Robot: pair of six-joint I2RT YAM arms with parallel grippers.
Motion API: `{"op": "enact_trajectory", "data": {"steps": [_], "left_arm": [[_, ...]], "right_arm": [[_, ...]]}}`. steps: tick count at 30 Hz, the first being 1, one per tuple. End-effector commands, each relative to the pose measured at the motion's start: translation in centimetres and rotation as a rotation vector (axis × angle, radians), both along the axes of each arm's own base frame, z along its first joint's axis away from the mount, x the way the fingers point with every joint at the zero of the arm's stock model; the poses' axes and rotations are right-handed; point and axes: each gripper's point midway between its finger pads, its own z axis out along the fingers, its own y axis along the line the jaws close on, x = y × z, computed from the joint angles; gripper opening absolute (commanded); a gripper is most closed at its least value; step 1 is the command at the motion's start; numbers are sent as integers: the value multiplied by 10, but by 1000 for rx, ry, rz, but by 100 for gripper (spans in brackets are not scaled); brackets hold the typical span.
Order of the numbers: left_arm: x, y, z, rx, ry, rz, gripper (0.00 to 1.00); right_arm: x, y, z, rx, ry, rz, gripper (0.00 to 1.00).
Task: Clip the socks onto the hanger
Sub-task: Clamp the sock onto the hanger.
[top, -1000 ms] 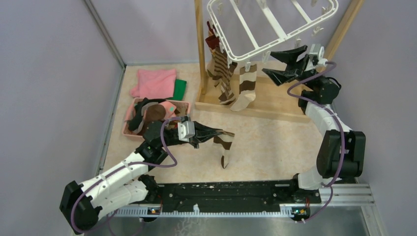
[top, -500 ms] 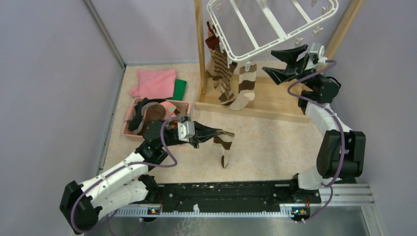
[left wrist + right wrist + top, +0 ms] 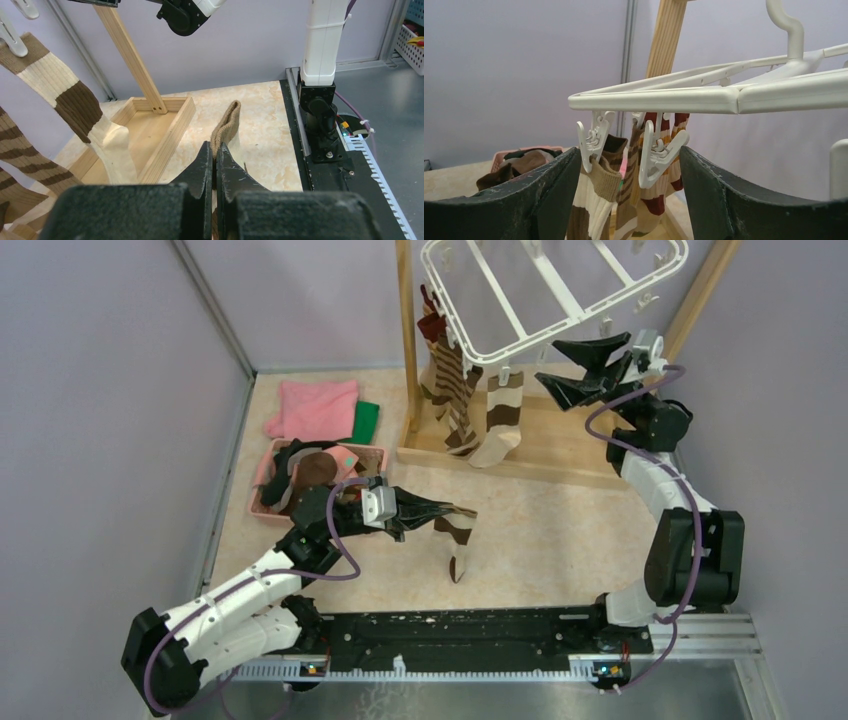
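Note:
My left gripper (image 3: 440,511) is shut on the tan cuff of a brown-and-cream striped sock (image 3: 459,538), which hangs from it over the table top. In the left wrist view the cuff (image 3: 226,122) sticks out past the closed tips of the left gripper (image 3: 215,149). The white hanger (image 3: 520,335) hangs from the wooden frame with socks (image 3: 499,418) clipped along its near-left edge. My right gripper (image 3: 548,362) stands open just under the hanger's near edge. In the right wrist view the hanger (image 3: 704,97) is overhead. The right gripper (image 3: 629,160) brackets an empty white clip (image 3: 655,156) without touching it. A neighbouring clip (image 3: 591,140) holds a striped sock (image 3: 596,192).
A pink basket (image 3: 372,450) holding more socks sits at the left, with a pink cloth (image 3: 315,408) and a green cloth (image 3: 366,422) behind it. The wooden post (image 3: 407,340) and its base tray (image 3: 560,455) stand under the hanger. Purple walls close in on both sides.
The right gripper has shifted slightly up and left toward the hanger's edge and opened a touch. The left arm and its sock have not moved.

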Motion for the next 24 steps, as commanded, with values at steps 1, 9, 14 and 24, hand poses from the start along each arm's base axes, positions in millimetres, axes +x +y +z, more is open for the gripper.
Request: {"op": "enact_trajectory", "data": {"steps": [1, 9, 14, 24], "left_arm": [[-5, 1, 26, -51, -73, -12, 0], [-5, 1, 28, -54, -76, -11, 0], [-5, 1, 28, -53, -76, -12, 0], [-4, 0, 30, -53, -80, -11, 0]], "right_arm": [[-13, -5, 21, 21, -77, -29, 73], [2, -9, 24, 48, -38, -48, 78], [13, -12, 22, 76, -3, -59, 78], [22, -9, 20, 96, 22, 2, 78]]}}
